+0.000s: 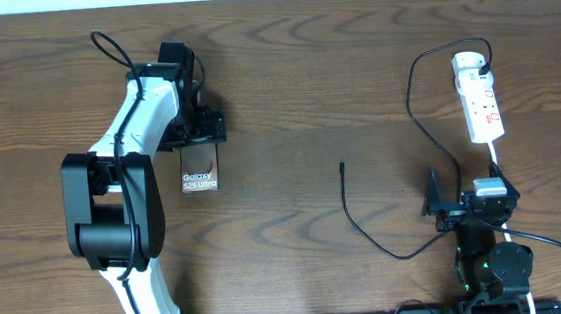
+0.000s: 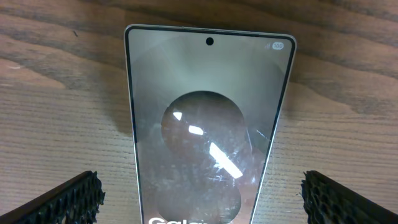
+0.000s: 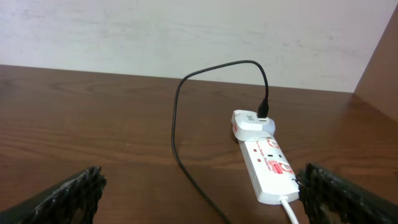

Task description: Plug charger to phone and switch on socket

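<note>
Dark wood-grain bench point(image 1: 294, 76), with a pale wall point(image 3: 186, 31) behind it at 12 o'clock. The phone point(image 1: 198, 170) lies flat toward 9 o'clock, and the left hand point(image 2: 202, 202) is spread wide astride it. The socket point(image 1: 478, 96) lies at 2 o'clock. The charger point(image 1: 343, 177) runs from what looks like a white adapter point(image 3: 252, 122) at the socket's far end, with its tip near centre. The right hand point(image 3: 205, 199) is spread wide at 4 o'clock.
</note>
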Robot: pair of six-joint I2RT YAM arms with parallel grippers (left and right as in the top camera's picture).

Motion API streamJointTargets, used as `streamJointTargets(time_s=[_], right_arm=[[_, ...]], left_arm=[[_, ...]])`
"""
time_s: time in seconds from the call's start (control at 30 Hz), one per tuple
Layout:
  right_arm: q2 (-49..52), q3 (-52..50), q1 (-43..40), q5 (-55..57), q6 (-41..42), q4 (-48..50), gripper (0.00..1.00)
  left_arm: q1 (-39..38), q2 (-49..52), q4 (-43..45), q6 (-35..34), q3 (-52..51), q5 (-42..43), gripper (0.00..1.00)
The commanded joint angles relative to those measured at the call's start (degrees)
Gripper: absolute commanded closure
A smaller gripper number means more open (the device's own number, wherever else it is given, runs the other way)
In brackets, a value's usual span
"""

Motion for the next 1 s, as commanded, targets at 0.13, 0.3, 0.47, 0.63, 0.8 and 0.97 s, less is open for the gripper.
streamJointTargets(time_s=[0.13, 0.3, 0.47, 0.63, 0.8, 0.97], right_arm=[[-0.3, -0.1, 0.9, 0.5, -0.6, -0.2, 0.01], [-0.3, -0.1, 0.9, 0.5, -0.6, -0.2, 0.01], [-0.3, -0.1, 0.9, 0.5, -0.6, -0.2, 0.01], [-0.3, -0.1, 0.9, 0.4, -0.6, -0.2, 0.01], [-0.3, -0.1, 0.9, 0.4, -0.6, -0.2, 0.01], [-0.3, -0.1, 0.9, 0.4, -0.6, -0.2, 0.01]], left_arm=[[0.1, 0.3, 0.2, 0.9, -1.6, -0.9, 0.02], [0.1, 0.3, 0.5, 0.9, -1.6, -0.7, 0.02], [0.1, 0.3, 0.8, 0.9, -1.8, -0.7, 0.02], [0.1, 0.4, 0.8, 0.9, -1.8, -0.7, 0.02], [0.1, 1.1, 0.9, 0.9, -1.8, -0.7, 0.02], [0.1, 2.0, 0.8, 0.9, -1.8, -0.7, 0.02]])
